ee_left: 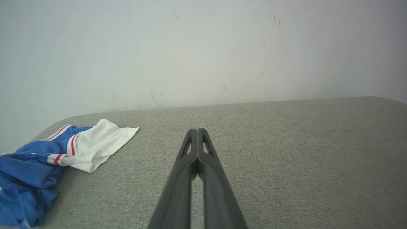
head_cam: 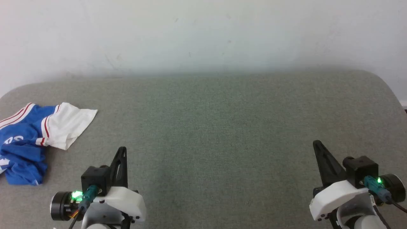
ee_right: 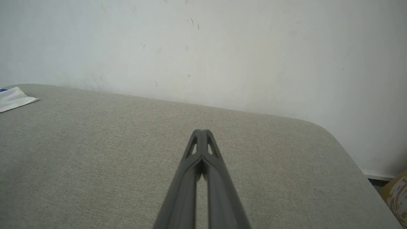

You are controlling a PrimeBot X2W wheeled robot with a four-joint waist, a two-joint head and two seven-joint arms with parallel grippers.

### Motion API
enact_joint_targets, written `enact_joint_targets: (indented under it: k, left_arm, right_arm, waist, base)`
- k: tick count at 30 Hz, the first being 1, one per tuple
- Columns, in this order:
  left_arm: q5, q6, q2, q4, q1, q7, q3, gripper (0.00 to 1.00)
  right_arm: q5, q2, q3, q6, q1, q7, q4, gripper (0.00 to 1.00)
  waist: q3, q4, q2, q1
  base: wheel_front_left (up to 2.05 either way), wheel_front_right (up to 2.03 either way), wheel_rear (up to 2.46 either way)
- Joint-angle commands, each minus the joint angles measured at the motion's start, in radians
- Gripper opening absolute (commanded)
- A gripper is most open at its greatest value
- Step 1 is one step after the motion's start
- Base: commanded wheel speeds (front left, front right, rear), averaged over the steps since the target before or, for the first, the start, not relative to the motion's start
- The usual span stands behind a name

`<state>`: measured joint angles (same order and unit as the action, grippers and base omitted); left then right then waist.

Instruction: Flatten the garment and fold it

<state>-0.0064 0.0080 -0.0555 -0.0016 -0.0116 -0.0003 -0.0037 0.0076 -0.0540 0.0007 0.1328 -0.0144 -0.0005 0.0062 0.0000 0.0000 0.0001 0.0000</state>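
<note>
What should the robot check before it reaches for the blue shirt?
1. Jersey shirt located: ok, at the left end of the grey fabric surface.
2. Shirt flat: not ok, bunched up, one white sleeve spread out.
3. Left gripper empty: ok, shut on nothing, apart from the shirt.
4. Right gripper empty: ok, shut on nothing, far from the shirt.
5. Fingers open to grasp: not ok, both pairs closed.
6. Whole shirt on the surface: cannot tell, the head view cuts it off.

grey cloth table, scuffed wall
</note>
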Motion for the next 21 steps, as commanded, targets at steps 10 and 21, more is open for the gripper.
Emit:
enact_joint_targets:
  k: [10, 21]
  left_arm:
    - [0.006, -0.008, 0.005, 0.002, 0.012, 0.0, 0.004, 0.0]
    - [0.0, -0.001, 0.0, -0.001, -0.003, -0.006, -0.003, 1.0]
  right_arm:
    - [-0.008, 0.004, -0.001, -0.002, 0.014, 0.0, -0.006, 0.0]
    - [0.004, -0.001, -0.006, 0.0, -0.003, -0.006, 0.005, 1.0]
  waist:
    - [0.0, 0.0, -0.0001, 0.0]
    - [0.0, 0.0, -0.0001, 0.0]
  base:
    - [0.0, 0.0, 0.0]
    - [0.0, 0.0, 0.0]
